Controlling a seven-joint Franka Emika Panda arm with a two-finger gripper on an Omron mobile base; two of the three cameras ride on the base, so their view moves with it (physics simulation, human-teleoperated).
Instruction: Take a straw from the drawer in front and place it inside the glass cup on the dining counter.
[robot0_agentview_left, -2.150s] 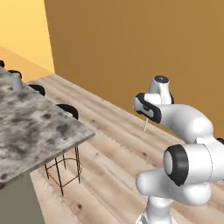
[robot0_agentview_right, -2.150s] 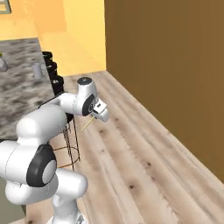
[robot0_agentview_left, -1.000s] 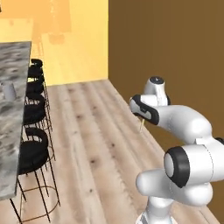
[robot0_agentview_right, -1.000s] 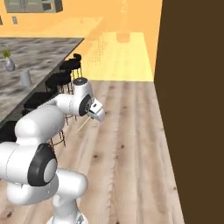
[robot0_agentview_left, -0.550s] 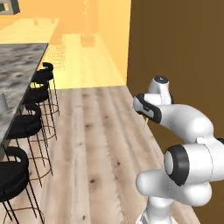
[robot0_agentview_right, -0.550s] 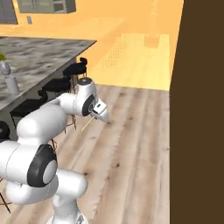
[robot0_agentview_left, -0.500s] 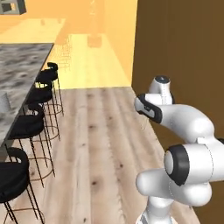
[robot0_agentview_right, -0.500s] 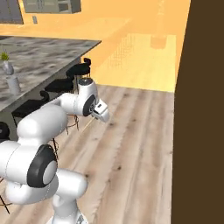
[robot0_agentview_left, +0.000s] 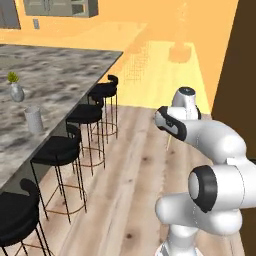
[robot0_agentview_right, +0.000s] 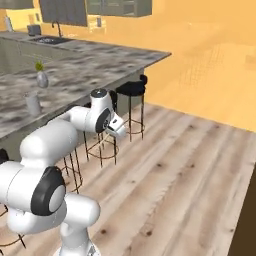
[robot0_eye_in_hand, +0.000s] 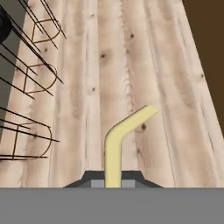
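The straw (robot0_eye_in_hand: 114, 151) is pinched in the gripper (robot0_eye_in_hand: 113, 178) at the bottom centre of the hand view; it rises pale yellow from between the fingers, then bends toward the upper right, over the wooden floor (robot0_eye_in_hand: 109, 65). In the left base view the cup (robot0_agentview_left: 34, 120) stands at the left edge, on the counter (robot0_agentview_left: 65, 75), just below a small vase (robot0_agentview_left: 16, 91). Black stools (robot0_agentview_left: 82, 114) line the counter's edge.

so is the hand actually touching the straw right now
Touching. In the hand view the straw rises straight out from between the shut hand tips, pinched there and hanging over the wood floor.
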